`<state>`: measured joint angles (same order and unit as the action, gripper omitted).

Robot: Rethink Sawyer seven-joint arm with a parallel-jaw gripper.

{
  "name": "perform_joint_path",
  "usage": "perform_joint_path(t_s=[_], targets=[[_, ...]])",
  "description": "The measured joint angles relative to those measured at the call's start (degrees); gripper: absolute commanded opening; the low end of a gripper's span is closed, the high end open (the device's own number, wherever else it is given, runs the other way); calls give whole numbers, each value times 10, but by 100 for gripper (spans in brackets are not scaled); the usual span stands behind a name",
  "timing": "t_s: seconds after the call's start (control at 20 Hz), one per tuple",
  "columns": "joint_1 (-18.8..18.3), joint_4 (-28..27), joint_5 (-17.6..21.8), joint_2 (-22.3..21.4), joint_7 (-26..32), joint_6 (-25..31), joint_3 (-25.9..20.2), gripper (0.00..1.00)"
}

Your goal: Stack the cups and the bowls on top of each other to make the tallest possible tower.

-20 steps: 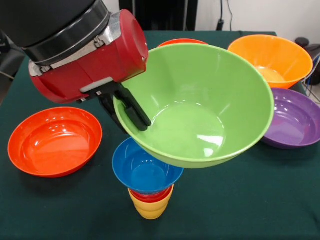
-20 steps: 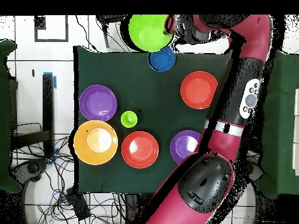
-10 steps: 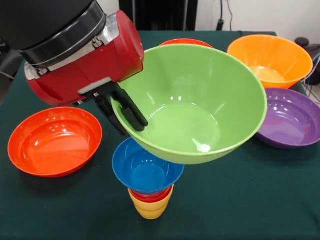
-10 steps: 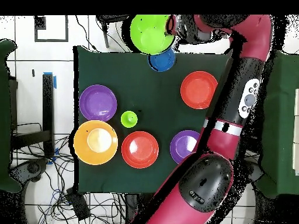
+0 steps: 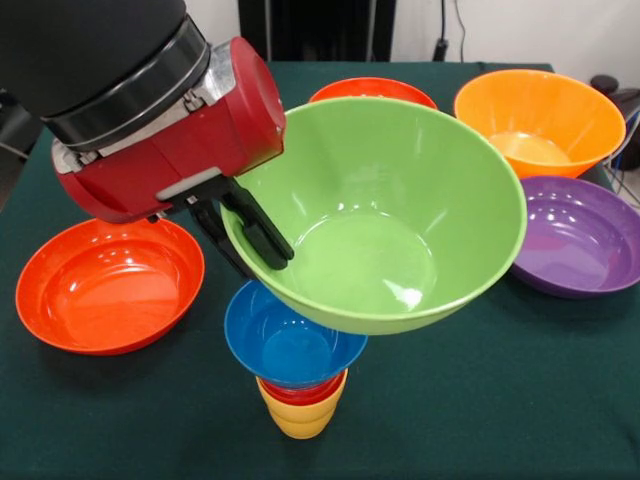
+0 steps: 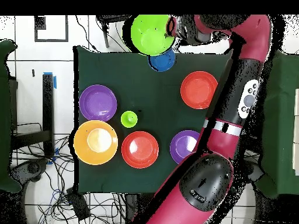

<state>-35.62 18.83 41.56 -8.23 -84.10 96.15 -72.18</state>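
My gripper is shut on the left rim of the wide light green bowl, one finger inside and one outside. The bowl hangs tilted, just above and right of the tower. The tower stands near the front edge: a small blue bowl on a red cup on a yellow cup. I cannot tell whether the green bowl touches the blue bowl. From overhead, the green bowl overlaps the table's far edge beside the blue bowl, with the gripper at its right rim.
A red-orange bowl lies left of the tower and another behind the green bowl. An orange bowl and a purple bowl sit at the right. Overhead also shows a second purple bowl and a small green cup.
The green bowl has shifted a little to the left in the front view, toward the spot above the blue bowl. The tower and the other bowls have not moved.
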Motion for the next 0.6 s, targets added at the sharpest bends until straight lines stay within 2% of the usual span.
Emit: perform_joint_path(t_s=[0.6], targets=[[-6,0,3,21,18,0,-16,0]])
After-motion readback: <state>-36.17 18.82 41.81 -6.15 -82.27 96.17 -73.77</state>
